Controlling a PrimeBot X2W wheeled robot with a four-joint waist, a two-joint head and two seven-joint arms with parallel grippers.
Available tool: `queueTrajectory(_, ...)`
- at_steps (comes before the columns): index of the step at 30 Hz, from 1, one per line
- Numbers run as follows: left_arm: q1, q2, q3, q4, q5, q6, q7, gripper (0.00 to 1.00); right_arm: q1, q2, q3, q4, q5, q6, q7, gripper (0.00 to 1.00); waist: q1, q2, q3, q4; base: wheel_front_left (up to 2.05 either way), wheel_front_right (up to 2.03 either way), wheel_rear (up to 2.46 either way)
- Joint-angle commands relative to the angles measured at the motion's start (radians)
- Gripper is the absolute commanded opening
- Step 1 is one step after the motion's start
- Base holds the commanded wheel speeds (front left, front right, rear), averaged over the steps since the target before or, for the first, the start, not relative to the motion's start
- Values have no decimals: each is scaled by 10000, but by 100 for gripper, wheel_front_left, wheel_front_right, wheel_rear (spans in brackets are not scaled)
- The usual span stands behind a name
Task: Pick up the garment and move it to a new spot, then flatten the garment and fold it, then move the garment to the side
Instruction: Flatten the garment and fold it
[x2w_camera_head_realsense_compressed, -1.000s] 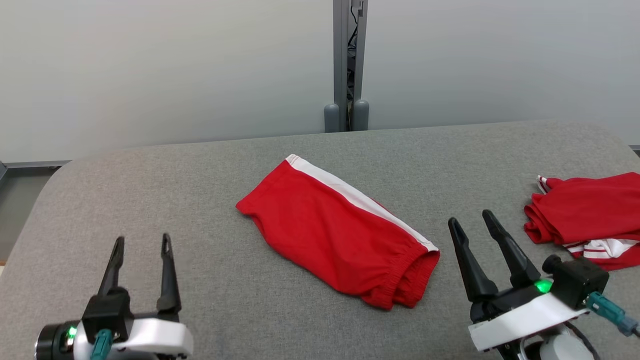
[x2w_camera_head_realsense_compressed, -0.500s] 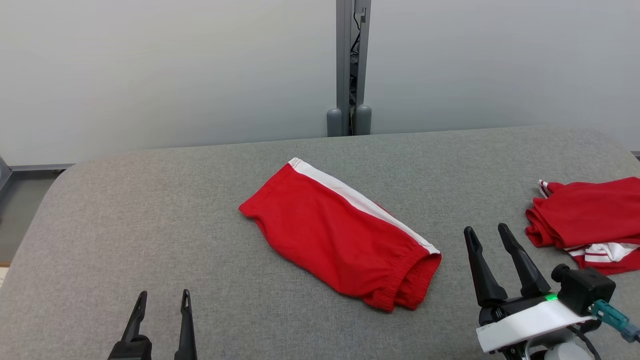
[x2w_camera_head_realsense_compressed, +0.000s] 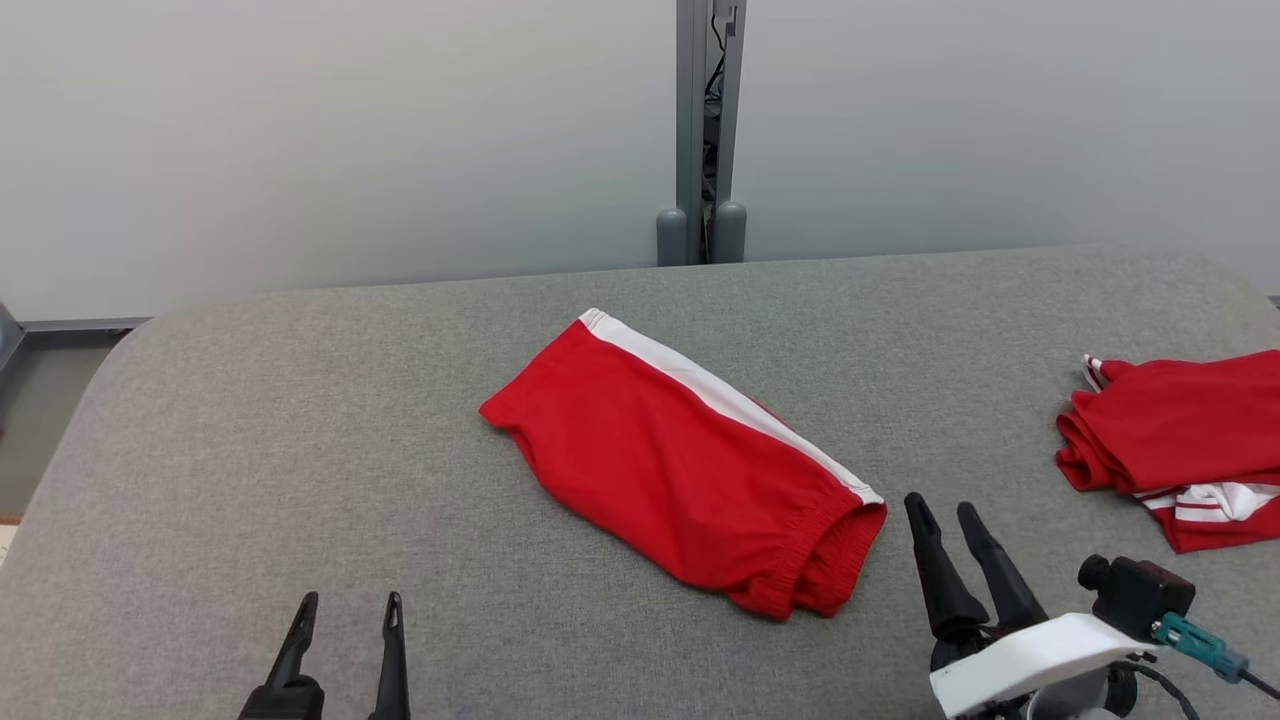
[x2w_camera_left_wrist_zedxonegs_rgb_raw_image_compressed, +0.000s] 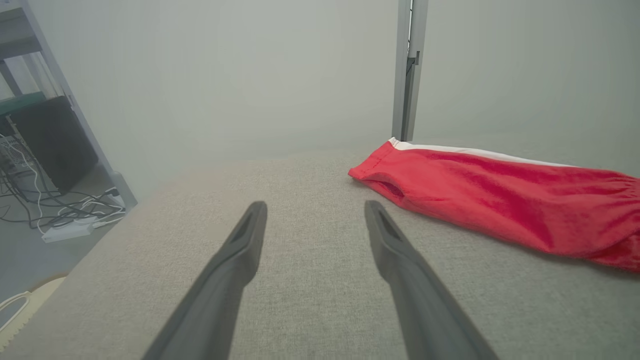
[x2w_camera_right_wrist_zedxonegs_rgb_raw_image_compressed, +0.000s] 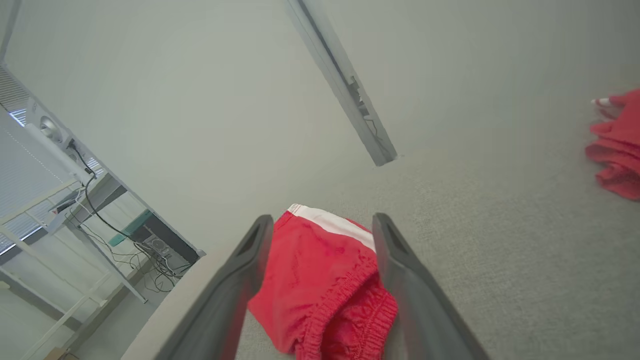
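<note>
Both arms have come down over the last second: the left gripper (x2w_camera_head_realsense_compressed: 352, 600) has sunk to the bottom edge of the head view, and the right gripper (x2w_camera_head_realsense_compressed: 942, 506) has pulled lower and nearer the waistband. Some of that shift may be the head camera tilting.

Each gripper has its fingers spread wide and holds nothing. The red garment (x2w_camera_head_realsense_compressed: 680, 470) lies slantwise in the middle of the grey padded table (x2w_camera_head_realsense_compressed: 300, 420), white stripe along its far edge and elastic waistband at the near right, just beside the right fingertips. It looks doubled over on itself, though from this angle I can't be sure the layers line up.

I judge the fold done and the last step in hand: moving it aside, likely toward the other red pile (x2w_camera_head_realsense_compressed: 1180, 430) at the right. Next I would bring the right gripper onto the waistband and the left to the far hem, pinching through every layer so the fold survives the carry.
</note>
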Motion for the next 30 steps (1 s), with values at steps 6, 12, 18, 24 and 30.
queueTrajectory(6, -141, 22, -138, 167, -13, -76, -32, 100, -553, -67, 498, 1151, 1223, 6, 468, 100, 0, -1, 232, 117, 0, 0, 0)
queueTrajectory(12, -196, 19, -321, 295, -178, -84, -32, 100, -958, 41, 764, 2147, 2302, 6, 709, 100, 0, -1, 435, 386, 0, 0, 0)
queueTrajectory(18, -206, 19, -430, 395, -96, -155, -33, 100, -1321, 104, 801, 3061, 3209, 6, 891, 100, 0, -1, 636, 739, 0, 0, 0)
queueTrajectory(24, -250, 15, -552, 474, 22, -236, -33, 100, -1621, 62, 971, 3645, 3893, 6, 839, 100, 0, -1, 825, 1131, 0, 0, 0)
queueTrajectory(30, -298, 18, -623, 495, 117, -243, -33, 100, -1826, -41, 1166, 3804, 4653, 6, 762, 100, 0, -1, 961, 1404, 0, 0, 0)
